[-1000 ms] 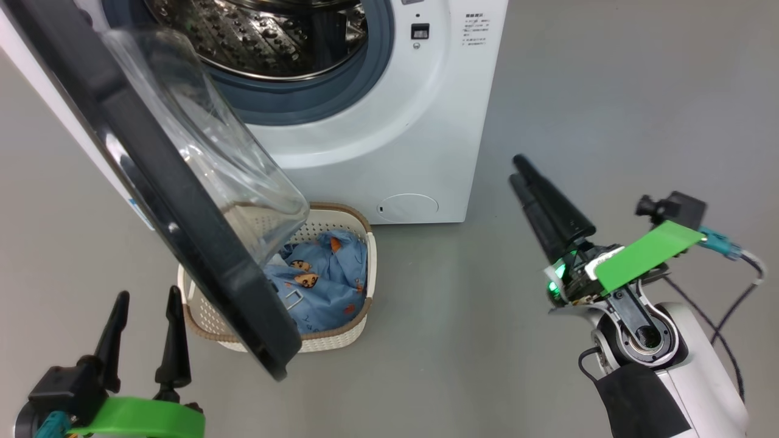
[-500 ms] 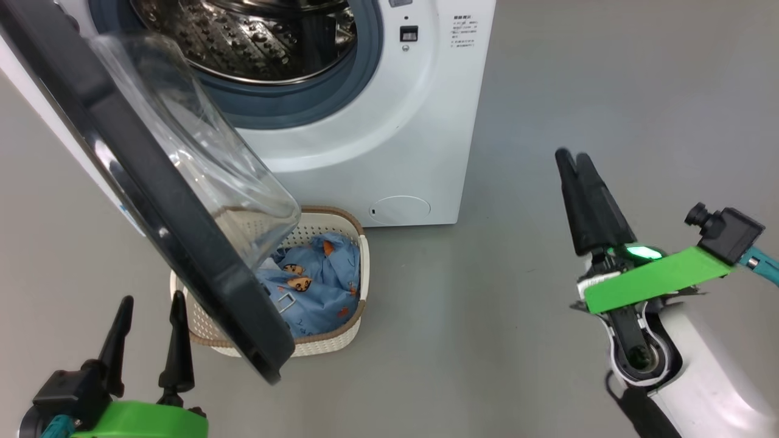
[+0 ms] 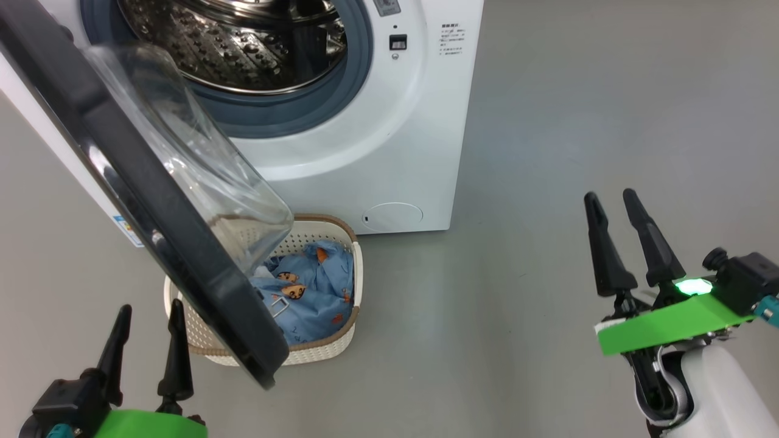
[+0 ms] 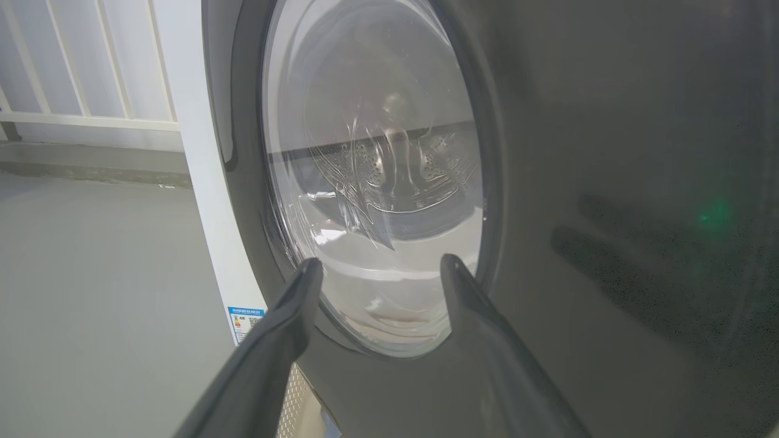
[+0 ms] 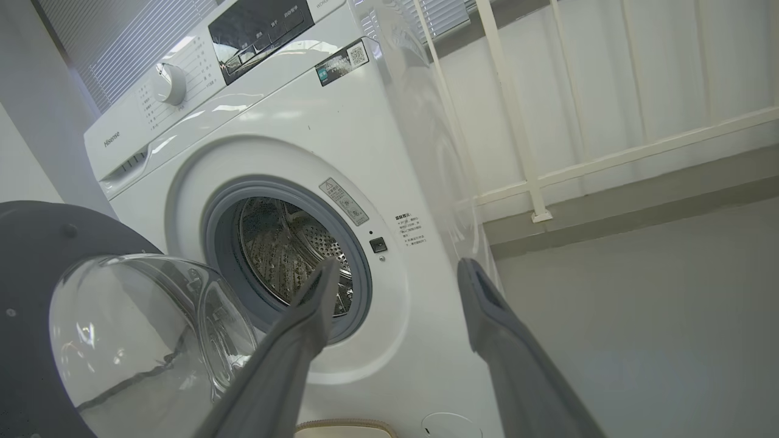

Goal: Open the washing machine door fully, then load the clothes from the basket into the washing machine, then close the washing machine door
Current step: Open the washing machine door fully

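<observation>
**Mia:** What were the left fingers [image 3: 115, 350] doing?

**Ben:** They were spread wide and held nothing. They pointed at the outside of the washing machine door [image 3: 195, 274]. They were very near it, but I could not tell if they touched.

**Mia:** And the right fingers [image 3: 602, 249]?

**Ben:** Spread wide too, and empty. They stood over the bare floor [image 3: 517, 316], well away to the right of the washing machine [image 3: 389, 134].

**Mia:** Where were the clothes [image 3: 310, 292]?

**Ben:** In the basket [image 3: 316, 354], as far as I could see. It sat on the floor at the foot of the machine, and the door hung over its left side.

**Mia:** So what could go wrong?

**Ben:** I think the door was the trouble. It looked only part way open. If an arm went for the clothes like that, it could bump the black rim or the glass bowl. A bump could swing the door toward the drum [image 3: 243, 42] or onto the arm.

**Mia:** Anything else?

**Ben:** The basket looked light, so a push from the fingers might slide it or tip it. And the cloth was soft and floppy. With a small pinch, a sleeve could hang down, catch on the basket rim, or fall on the floor.
</observation>
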